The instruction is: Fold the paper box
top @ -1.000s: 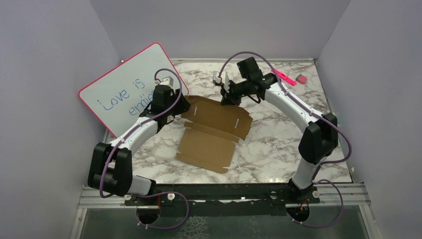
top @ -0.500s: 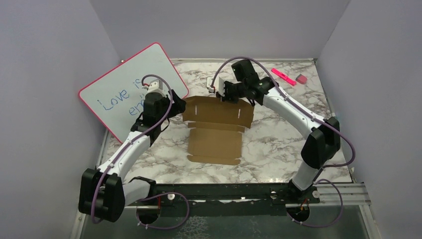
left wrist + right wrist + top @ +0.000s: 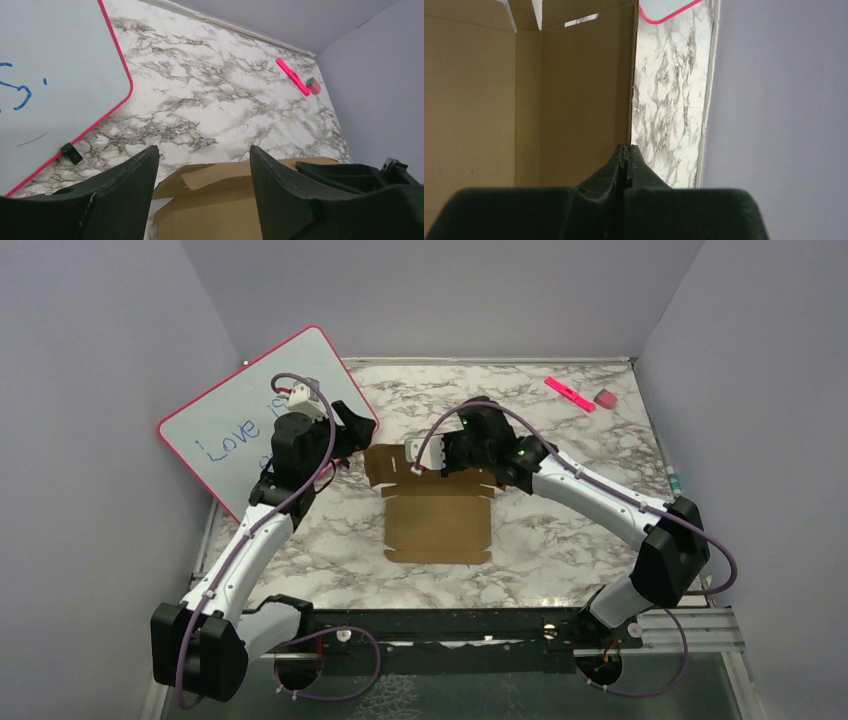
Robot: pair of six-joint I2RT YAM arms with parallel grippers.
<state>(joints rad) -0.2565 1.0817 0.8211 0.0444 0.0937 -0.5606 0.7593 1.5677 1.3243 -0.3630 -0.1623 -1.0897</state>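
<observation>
The paper box is a brown die-cut sheet lying mid-table, with its far panel lifted upright. My right gripper is shut on the top edge of that panel; in the right wrist view the cardboard runs straight into the closed fingertips of the right gripper. My left gripper hovers open to the left of the box's far-left corner, over the whiteboard's edge. In the left wrist view the box's flaps lie below and beyond the left gripper, with nothing between the fingers.
A pink-framed whiteboard leans at the left wall, also seen in the left wrist view. A pink marker and an eraser lie at the far right. Grey walls close in three sides.
The right gripper has turned almost on the spot, and the box has swung square to the table. The left gripper opened wider and rose.
</observation>
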